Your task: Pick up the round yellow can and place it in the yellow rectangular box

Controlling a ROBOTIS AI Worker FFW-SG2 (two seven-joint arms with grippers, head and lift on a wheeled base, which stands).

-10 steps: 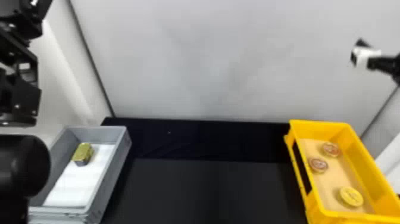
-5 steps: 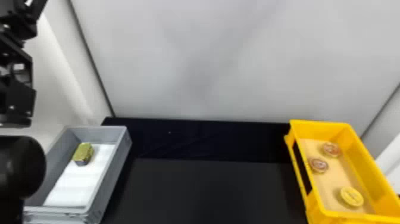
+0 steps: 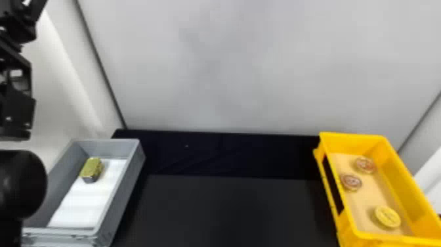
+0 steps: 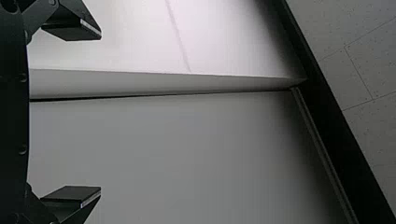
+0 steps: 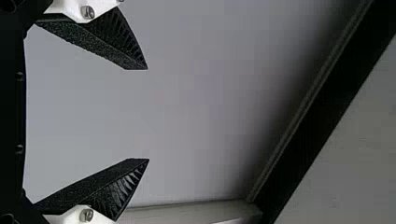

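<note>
Our right gripper point(image 5: 148, 114) has its two fingers wide apart, with nothing between them but a view of the pale wall point(image 5: 210, 102). Our left gripper point(image 4: 101, 112) is wide open too, and it has hold of nothing; the left arm point(image 3: 19, 111) is up at the left side. Farther out, the round yellow can point(image 3: 387, 216) is in the yellow box point(image 3: 352, 143), at the near end. It looks to be lying flat, as far as we can tell from up here. Two reddish tins point(image 3: 365, 165) point(image 3: 351, 182) are in that box with it, farther back. Across the black table point(image 3: 229, 210), a gold tin point(image 3: 91, 168) sits on white paper point(image 3: 88, 200) in the grey box point(image 3: 108, 147). We think the job is done, so the step now is just to leave things be. To do that well, we should keep both arms high, move slowly, and not bump the box rim, or the can might slide. We should leave the gold tin alone, since it is not round.
</note>
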